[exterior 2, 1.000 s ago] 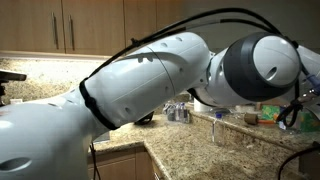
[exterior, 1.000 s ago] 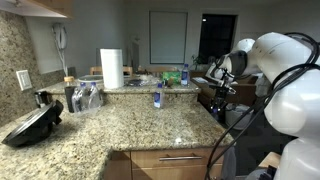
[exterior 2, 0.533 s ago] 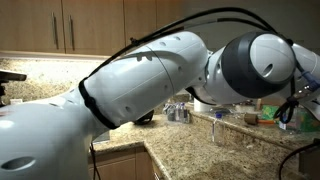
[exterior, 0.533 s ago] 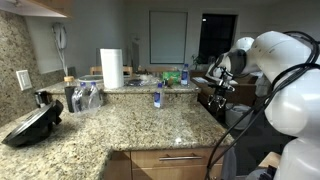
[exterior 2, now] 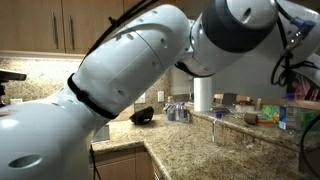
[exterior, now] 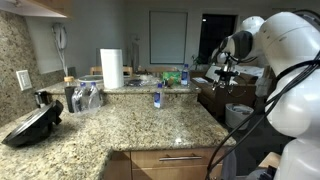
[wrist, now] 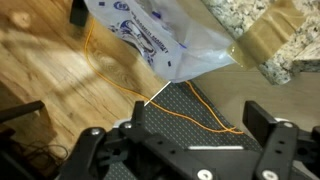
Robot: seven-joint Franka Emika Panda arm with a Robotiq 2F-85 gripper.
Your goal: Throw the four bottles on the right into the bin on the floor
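Below the open, empty gripper (exterior: 226, 72) sits the bin (exterior: 238, 116); an upright blue-capped bottle (exterior: 157, 97) stands well apart on the counter (exterior: 120, 130).

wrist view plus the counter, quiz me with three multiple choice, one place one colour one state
1. The white paper-towel roll stands: A on the speckled granite counter; B on a stool; C in a drawer.
2. The thin cable across the wooden floor is: A blue; B orange; C green.
3. The black fingers are: A shut; B gripping a bottle; C open.
A, it rises from the counter's back ledge; B, an orange line shows; C, they stand wide apart with nothing between.
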